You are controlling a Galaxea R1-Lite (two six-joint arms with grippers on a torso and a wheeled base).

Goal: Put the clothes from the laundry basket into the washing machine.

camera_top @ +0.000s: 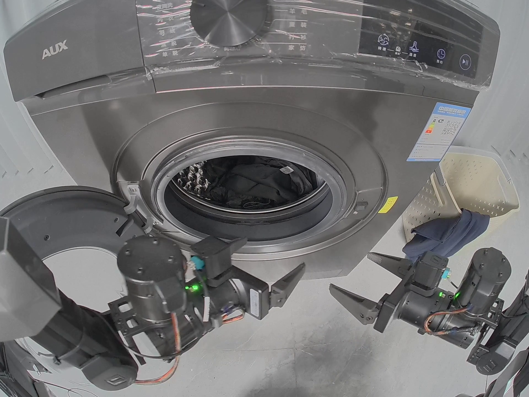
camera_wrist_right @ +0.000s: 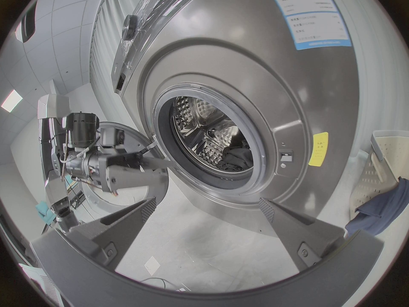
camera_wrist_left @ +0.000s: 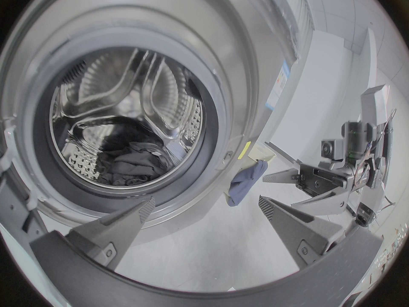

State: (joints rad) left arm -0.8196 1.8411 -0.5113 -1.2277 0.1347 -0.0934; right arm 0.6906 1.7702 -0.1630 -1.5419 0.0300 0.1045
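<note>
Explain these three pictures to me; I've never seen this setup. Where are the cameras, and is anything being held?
A two-armed robot faces a front-loading washing machine whose door is swung open on the robot's left. One picture looks down from the robot's head; the other two come from cameras on each wrist, looking out between that arm's fingers. In the drum lie dark clothes. A cream laundry basket sits on the floor to the machine's right, a blue garment draped over its rim. The left tool and right tool are both open and hold nothing.
</note>
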